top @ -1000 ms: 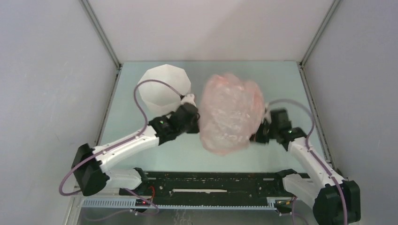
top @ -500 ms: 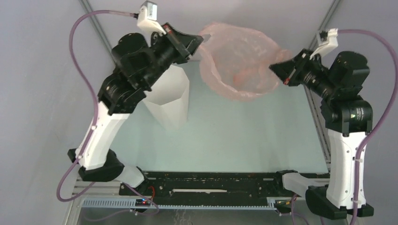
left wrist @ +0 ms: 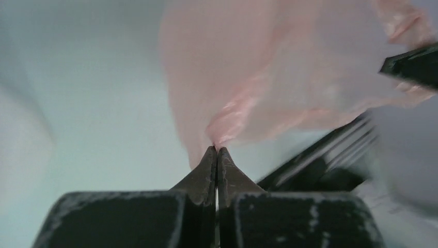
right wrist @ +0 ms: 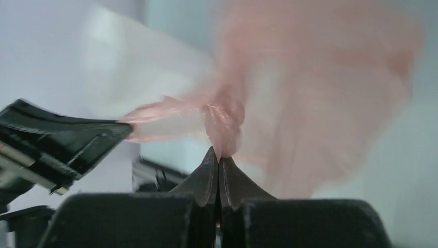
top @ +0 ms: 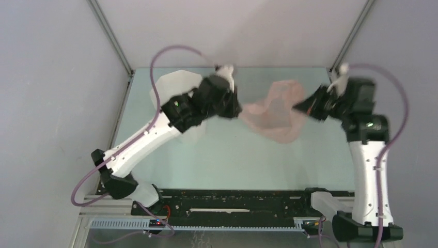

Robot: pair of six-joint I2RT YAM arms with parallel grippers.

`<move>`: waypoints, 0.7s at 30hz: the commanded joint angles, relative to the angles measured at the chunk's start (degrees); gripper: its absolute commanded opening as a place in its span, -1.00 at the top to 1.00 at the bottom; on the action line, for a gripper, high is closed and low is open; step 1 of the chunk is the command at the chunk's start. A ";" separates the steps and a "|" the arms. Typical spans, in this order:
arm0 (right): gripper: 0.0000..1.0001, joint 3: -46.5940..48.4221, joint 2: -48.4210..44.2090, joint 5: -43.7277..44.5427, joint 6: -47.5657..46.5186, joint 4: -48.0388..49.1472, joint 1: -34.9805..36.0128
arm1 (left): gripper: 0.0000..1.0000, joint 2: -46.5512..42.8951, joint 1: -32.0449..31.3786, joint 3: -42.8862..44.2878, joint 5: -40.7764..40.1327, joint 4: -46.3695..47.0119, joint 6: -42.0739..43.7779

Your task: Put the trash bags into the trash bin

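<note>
A thin, pale-pink trash bag [top: 276,111] hangs stretched between both grippers above the table's far middle. My left gripper [top: 238,109] is shut on its left edge; in the left wrist view the film [left wrist: 268,88] bunches at the pinched fingertips [left wrist: 216,150]. My right gripper [top: 298,107] is shut on the right edge, where a twisted wad of the bag [right wrist: 223,121] meets its closed tips [right wrist: 218,153]. The white faceted trash bin [top: 173,85] stands at the far left, partly hidden behind the left arm. The bag is right of the bin, not over it.
Grey enclosure walls close in the table on the left, back and right. A metal frame post [top: 111,36] runs down the left corner, another [top: 351,36] the right. The black base rail [top: 232,199] spans the near edge.
Both arms have dropped from their high raised pose, carrying the bag lower. The bag's wide open mouth has collapsed into a smaller drooping shape between the grippers.
</note>
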 commanded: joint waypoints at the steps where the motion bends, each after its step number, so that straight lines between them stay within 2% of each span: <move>1: 1.00 50.77 14.04 0.48 -1.41 -2.56 -1.13 | 1.00 8.99 3.89 48.93 -2.58 -1.81 10.39; 2: 1.00 63.42 19.87 0.73 -1.14 -5.62 -0.97 | 1.00 12.46 4.47 59.44 -1.83 -2.38 10.40; 3: 1.00 72.41 22.85 0.42 -0.73 -7.06 -0.79 | 1.00 14.75 4.48 65.37 -1.68 -1.29 10.37; 4: 1.00 76.91 23.81 -0.43 -0.40 -6.91 -0.38 | 1.00 14.22 4.41 66.04 -1.30 1.02 10.13; 5: 1.00 74.74 22.52 -1.89 -0.47 -5.22 0.10 | 1.00 11.72 4.34 60.86 -0.95 4.70 9.66; 6: 1.00 66.67 18.70 -3.39 -1.01 -1.93 0.62 | 1.00 7.95 4.22 51.73 -0.58 9.50 8.76; 8: 1.00 38.02 7.30 -4.77 -0.62 12.93 2.05 | 1.00 -1.21 4.40 23.95 -0.55 21.57 4.67; 10: 1.00 8.04 -1.95 -5.10 4.31 19.27 1.38 | 1.00 -5.44 5.13 1.76 0.21 25.59 -3.33; 12: 1.00 -13.61 -4.20 -10.90 7.71 17.69 1.39 | 1.00 -7.22 4.14 -12.71 4.31 23.82 -6.91; 13: 1.00 -21.33 -4.51 -13.78 8.34 16.71 2.18 | 1.00 -9.37 2.46 -18.54 3.07 22.72 -8.21; 15: 1.00 -29.99 -8.34 -12.89 9.08 16.09 4.79 | 1.00 -15.50 -0.40 -26.66 0.98 23.80 -9.34; 17: 1.00 -25.02 -14.13 -8.41 8.52 15.88 5.45 | 1.00 -19.64 -0.53 -26.46 -0.40 23.15 -8.59; 18: 1.00 -19.26 -14.77 -6.60 7.71 15.73 5.09 | 1.00 -19.68 -0.09 -22.36 -1.27 21.56 -7.11; 19: 1.00 -12.02 -12.47 -5.70 6.21 15.11 4.76 | 1.00 -18.19 0.57 -16.16 -1.50 19.76 -4.54; 21: 1.00 6.85 -3.65 -5.45 2.47 9.49 4.64 | 1.00 -11.69 1.33 6.24 -1.46 14.89 1.64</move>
